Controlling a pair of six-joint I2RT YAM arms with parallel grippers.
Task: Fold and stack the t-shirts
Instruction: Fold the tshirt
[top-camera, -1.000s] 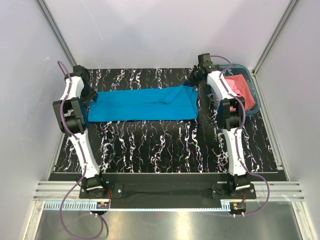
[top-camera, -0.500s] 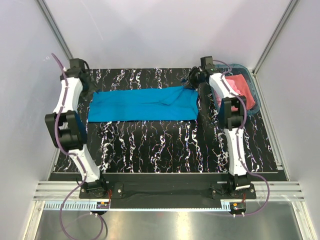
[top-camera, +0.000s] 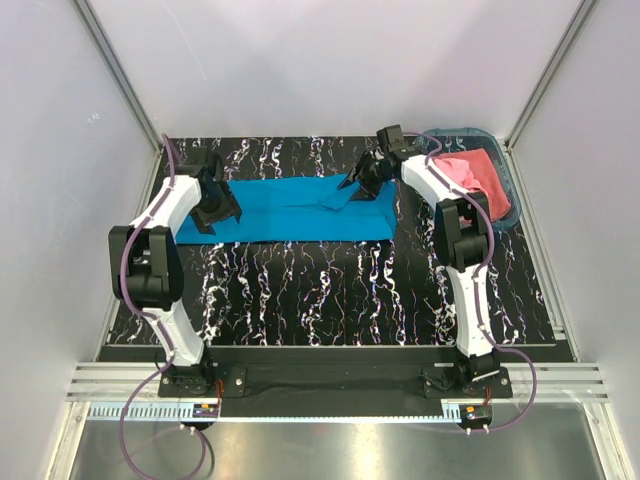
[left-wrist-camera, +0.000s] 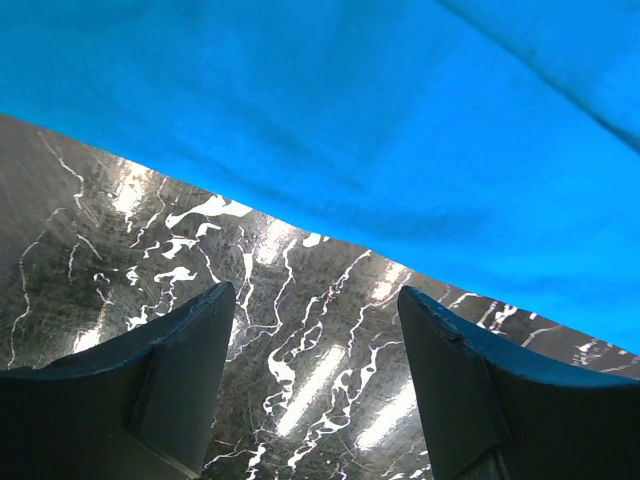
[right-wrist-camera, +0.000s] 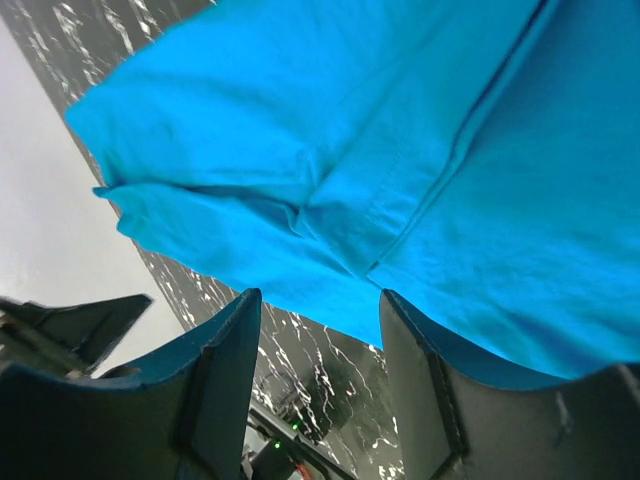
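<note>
Across the upper middle of the overhead view, the turquoise t-shirt (top-camera: 290, 210) lies on the marbled black table (top-camera: 320, 290) as a long flat band running left to right, with a rumpled sleeve flap near its right end. Your left gripper (top-camera: 215, 205) hangs over the band's left end, jaws well apart and empty; the wrist view shows only cloth edge and tabletop between its fingers (left-wrist-camera: 180, 380). Your right gripper (top-camera: 362, 175) sits over the band's upper right corner, jaws likewise parted and holding nothing. The pink t-shirt (top-camera: 470, 172) is bunched in the teal basket (top-camera: 511, 190) at the upper right. You look to be between folds on the blue shirt: the lengthwise fold seems done, the crosswise one not. Next you'd want each gripper to pinch a corner of one end, catching all layers, and carry it over to the other end. Flatten that flap first, or it may get trapped.
</note>
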